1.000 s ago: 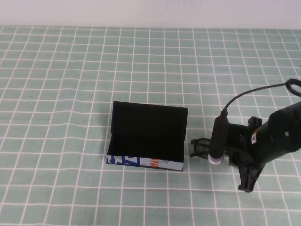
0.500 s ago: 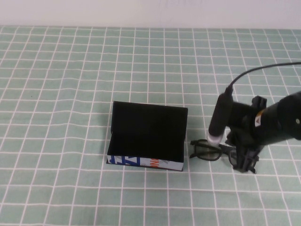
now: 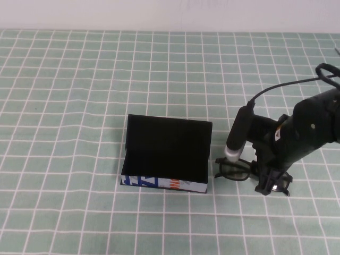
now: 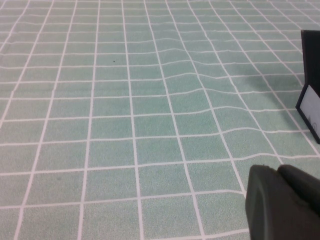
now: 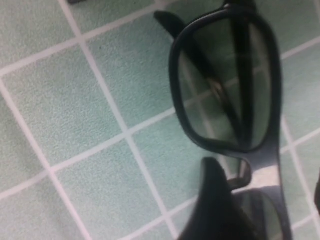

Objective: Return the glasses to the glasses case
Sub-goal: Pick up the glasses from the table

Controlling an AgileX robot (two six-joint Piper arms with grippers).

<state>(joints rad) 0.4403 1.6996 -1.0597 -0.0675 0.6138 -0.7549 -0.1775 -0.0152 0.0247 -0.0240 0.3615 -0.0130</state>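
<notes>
The glasses case [image 3: 164,154] stands open in the middle of the table, lid up, black inside, with its printed white front toward me. The black glasses [image 3: 234,170] lie on the cloth just right of the case. My right gripper [image 3: 268,183] is down over their right half. In the right wrist view the glasses [image 5: 225,90] fill the frame, and the right gripper [image 5: 262,182] is open with one finger [image 5: 215,210] on either side of the frame near the bridge. My left gripper [image 4: 277,172] is shut and empty, low over the cloth, left of the case [image 4: 311,105].
A green checked cloth [image 3: 79,106] covers the table, with slight wrinkles. The white back wall runs along the far edge. The right arm's cable [image 3: 281,87] arcs above the wrist.
My right arm has turned and shifted left, lowering the gripper onto the glasses. More of the glasses shows than a second ago. The glasses and case have not moved.
</notes>
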